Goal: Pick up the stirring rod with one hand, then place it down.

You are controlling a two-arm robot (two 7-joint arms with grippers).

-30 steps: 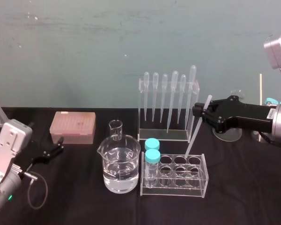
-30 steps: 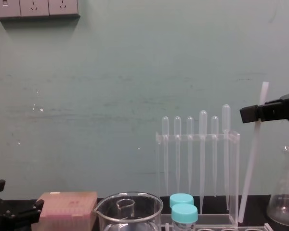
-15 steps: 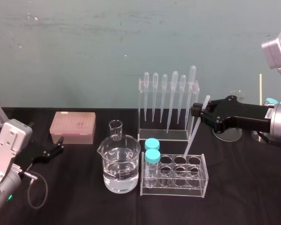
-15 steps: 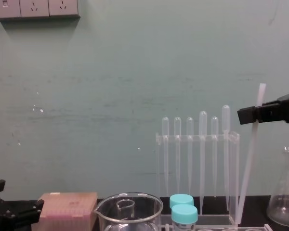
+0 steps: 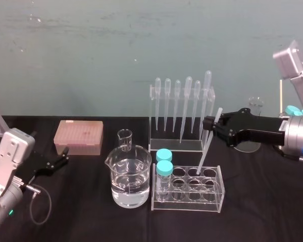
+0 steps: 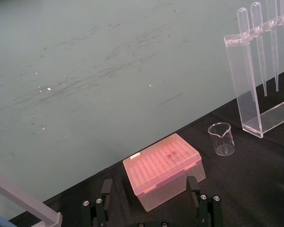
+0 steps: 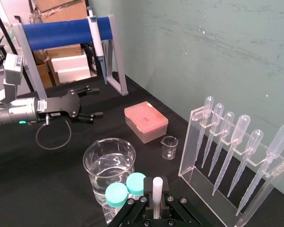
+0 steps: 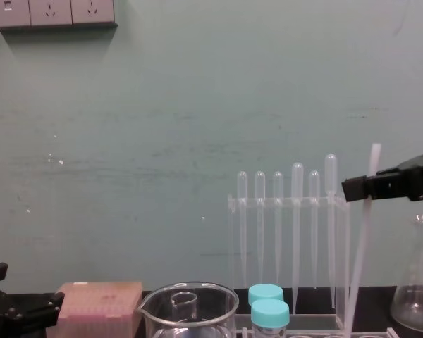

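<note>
Since a second ago the right hand [image 5: 212, 123] has sunk and edged left, fingers clamped on the upper part of the stirring rod [image 5: 206, 148]. The rod's lower tip appears to enter a back-row well of the tube rack [image 5: 219, 194], near the counter's front edge. Its long axis is near vertical, top leaning right. Placing step, I judge: next lower it gently, then release. The left hand [image 5: 54, 162] is parked open by the left edge.

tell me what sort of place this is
Probably a chemistry lab bench: a pipette rack, a test tube rack and a beaker of clear liquid stand on a black table. The right pincer holds a stirring rod; the left pincer sits parked at left.
</note>
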